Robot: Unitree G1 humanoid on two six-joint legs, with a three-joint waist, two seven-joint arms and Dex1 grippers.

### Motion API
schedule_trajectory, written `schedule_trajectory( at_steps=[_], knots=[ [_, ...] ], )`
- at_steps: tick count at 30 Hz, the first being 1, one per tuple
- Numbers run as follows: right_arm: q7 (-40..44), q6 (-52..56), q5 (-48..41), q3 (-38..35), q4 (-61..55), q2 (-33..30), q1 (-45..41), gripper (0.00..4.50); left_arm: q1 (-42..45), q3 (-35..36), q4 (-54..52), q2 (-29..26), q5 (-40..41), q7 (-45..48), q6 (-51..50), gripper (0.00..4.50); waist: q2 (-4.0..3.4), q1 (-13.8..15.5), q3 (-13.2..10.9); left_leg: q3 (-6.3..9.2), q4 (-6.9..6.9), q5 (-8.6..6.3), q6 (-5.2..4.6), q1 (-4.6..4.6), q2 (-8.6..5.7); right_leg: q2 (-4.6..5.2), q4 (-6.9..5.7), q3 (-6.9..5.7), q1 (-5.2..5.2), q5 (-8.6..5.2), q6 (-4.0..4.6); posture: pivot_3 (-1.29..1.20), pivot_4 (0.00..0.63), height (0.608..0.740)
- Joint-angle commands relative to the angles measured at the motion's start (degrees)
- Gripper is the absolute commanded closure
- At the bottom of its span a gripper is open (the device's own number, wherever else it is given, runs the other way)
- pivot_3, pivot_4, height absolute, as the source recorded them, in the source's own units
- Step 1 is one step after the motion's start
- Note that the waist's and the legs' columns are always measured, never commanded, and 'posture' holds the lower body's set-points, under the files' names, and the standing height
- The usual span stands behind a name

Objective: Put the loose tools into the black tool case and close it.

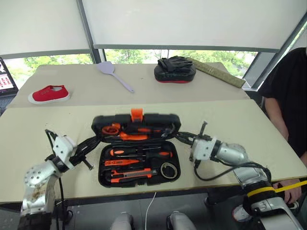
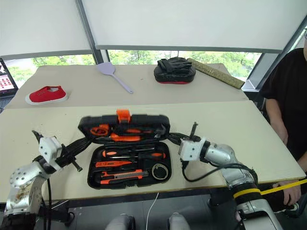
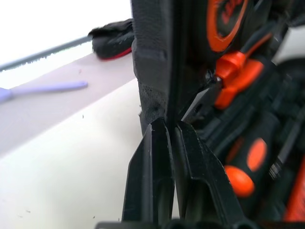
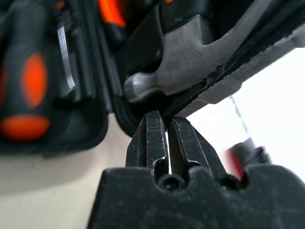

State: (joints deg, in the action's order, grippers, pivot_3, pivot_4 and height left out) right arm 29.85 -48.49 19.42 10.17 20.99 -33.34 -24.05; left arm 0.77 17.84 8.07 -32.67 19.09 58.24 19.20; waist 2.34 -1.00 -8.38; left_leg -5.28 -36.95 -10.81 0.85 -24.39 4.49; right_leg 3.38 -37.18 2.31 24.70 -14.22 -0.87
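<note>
Left eye view puts the black tool case (image 1: 136,151) on the near table (image 1: 43,143), open, its lid (image 1: 136,124) half raised and leaning toward you with the orange latch (image 1: 137,114) at the top edge. Your left gripper (image 1: 93,142) is pinched narrow on the lid's left end, and in the left wrist view the fingers (image 3: 147,181) sit almost together with the lid's rim between them. Your right gripper (image 1: 181,137) is pinched the same way on the lid's right end.

The grip is the risk. Both holds are thin pinches at the corners of a textured shell, so I judge either could slip as the lid swings, and the lid would then drop or fall back. If the two arms do not travel evenly, the lid may twist and the case could slide on the table. Anything standing proud of its slot could also stop the latch from meeting.

In the tray lie two orange-and-black screwdrivers (image 1: 141,154), the small orange tester screwdriver (image 1: 120,162), the utility knife (image 1: 132,174) and the black tape roll (image 1: 168,169). The lid carries the pliers (image 1: 132,136), the tape measure (image 1: 111,129) and the hammer (image 4: 190,52).
</note>
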Motion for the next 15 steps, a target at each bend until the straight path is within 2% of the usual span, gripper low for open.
schedule_trajectory(
  at_steps=[1,2,6,7,8,10,12,15],
  knots=[
    [-5.6,-8.3,4.6,0.1,5.0,-2.5,0.4,3.30,-2.6,0.2,1.4,-1.4,-0.4,1.8,5.1,2.83,0.01,0.1,0.0,-0.01,0.02,0.00,0.00,0.12,0.01,0.00,0.04,0.01,-0.13,-0.01,0.00,0.00,0.150,0.740],
    [-6.4,-9.6,4.8,0.1,5.2,-3.1,1.3,2.91,-3.2,1.1,2.2,-1.7,-0.7,1.0,6.1,2.45,0.02,0.2,0.0,-0.01,0.02,0.00,0.00,0.28,0.01,0.01,0.10,-0.02,-0.35,-0.02,-0.01,0.00,0.150,0.740],
    [-5.5,-9.2,0.9,-1.1,4.2,-6.4,4.4,1.54,-5.4,4.9,3.4,-4.3,2.9,-0.8,-0.3,0.98,0.06,0.1,0.0,-0.02,0.00,0.02,-0.03,0.37,0.06,0.03,0.11,-0.01,-0.45,-0.02,0.00,0.00,0.150,0.740],
    [-2.4,-6.3,-4.3,-1.1,3.0,-7.1,5.9,1.34,-5.2,5.6,3.8,-4.9,3.9,-1.1,-2.3,0.73,0.06,0.1,0.0,-0.04,0.00,0.02,-0.03,0.41,0.06,0.02,0.10,0.02,-0.47,-0.01,0.00,0.00,0.150,0.740],
    [1.7,-2.5,-11.9,-1.1,0.1,-8.5,8.2,1.34,-4.5,5.9,3.9,-5.6,5.7,-0.9,-5.6,0.73,0.06,0.2,0.0,-0.05,0.00,0.02,-0.03,0.45,0.07,0.03,0.09,0.02,-0.48,-0.02,0.00,0.00,0.150,0.740],
    [10.5,8.7,-28.2,-1.5,-8.7,-11.6,14.2,1.70,-2.2,5.6,4.0,-7.2,8.1,0.3,-11.1,0.62,0.06,0.4,0.0,-0.04,0.02,0.02,-0.04,0.53,0.10,0.02,0.10,0.02,-0.58,-0.02,-0.01,0.00,0.150,0.740],
    [16.2,17.5,-37.4,-1.9,-17.1,-15.3,19.0,2.33,1.2,4.0,4.4,-8.4,8.3,0.8,-14.3,1.16,0.07,0.5,0.0,-0.02,0.03,0.02,-0.04,0.60,0.12,0.02,0.10,0.01,-0.68,-0.03,-0.01,0.00,0.150,0.740],
    [22.4,27.6,-43.7,-1.1,-28.0,-20.2,24.5,3.31,8.1,1.5,6.0,-8.9,7.5,0.7,-18.0,2.17,0.12,0.7,0.0,-0.02,0.00,0.03,-0.04,0.62,0.12,0.00,0.08,0.00,-0.70,-0.01,-0.03,0.00,0.150,0.740]
  ],
)
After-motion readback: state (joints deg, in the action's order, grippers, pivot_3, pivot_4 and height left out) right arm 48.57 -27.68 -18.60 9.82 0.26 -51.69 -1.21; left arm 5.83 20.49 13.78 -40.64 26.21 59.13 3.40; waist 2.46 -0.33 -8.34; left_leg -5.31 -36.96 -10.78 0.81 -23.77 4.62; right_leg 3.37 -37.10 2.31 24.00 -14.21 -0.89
